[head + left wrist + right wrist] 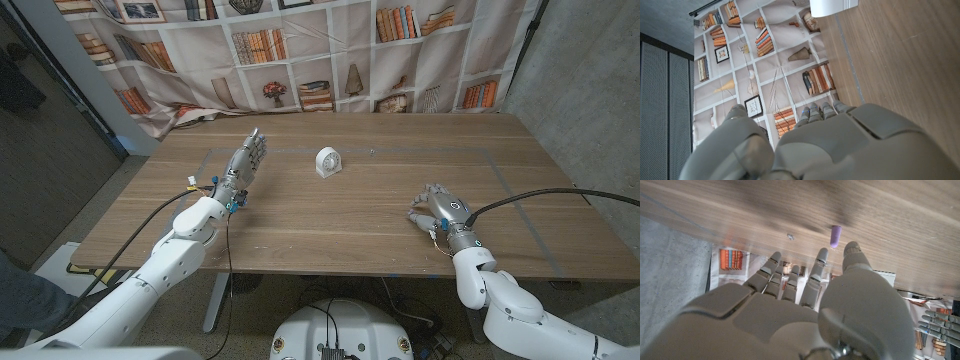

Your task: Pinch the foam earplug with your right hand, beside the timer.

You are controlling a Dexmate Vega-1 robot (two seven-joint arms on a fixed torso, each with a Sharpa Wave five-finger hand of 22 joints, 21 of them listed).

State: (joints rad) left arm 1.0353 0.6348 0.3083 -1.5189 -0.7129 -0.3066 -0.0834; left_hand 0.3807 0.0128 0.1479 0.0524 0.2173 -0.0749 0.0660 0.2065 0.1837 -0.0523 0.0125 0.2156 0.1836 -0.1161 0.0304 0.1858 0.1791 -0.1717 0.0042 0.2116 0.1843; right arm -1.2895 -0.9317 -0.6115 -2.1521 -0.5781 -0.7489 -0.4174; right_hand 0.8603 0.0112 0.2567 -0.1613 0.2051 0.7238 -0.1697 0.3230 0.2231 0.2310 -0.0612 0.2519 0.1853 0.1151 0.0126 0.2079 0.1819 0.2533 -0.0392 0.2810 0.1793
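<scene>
1. Foam earplug (835,236), purple and small, lies on the wooden counter (350,215) just beyond the fingertips of the right hand (437,212); in the right wrist view it is near the thumb tip but not touching it.
2. Right hand sits on the counter near its front right part, fingers loosely curved and apart, holding nothing.
3. White timer (328,162) stands upright near the middle of the counter, well apart from the right hand.
4. Left hand (243,165) is at the left of the timer, fingers stretched out and together, holding nothing.
5. Behind the counter hangs a backdrop printed with bookshelves (300,50).
</scene>
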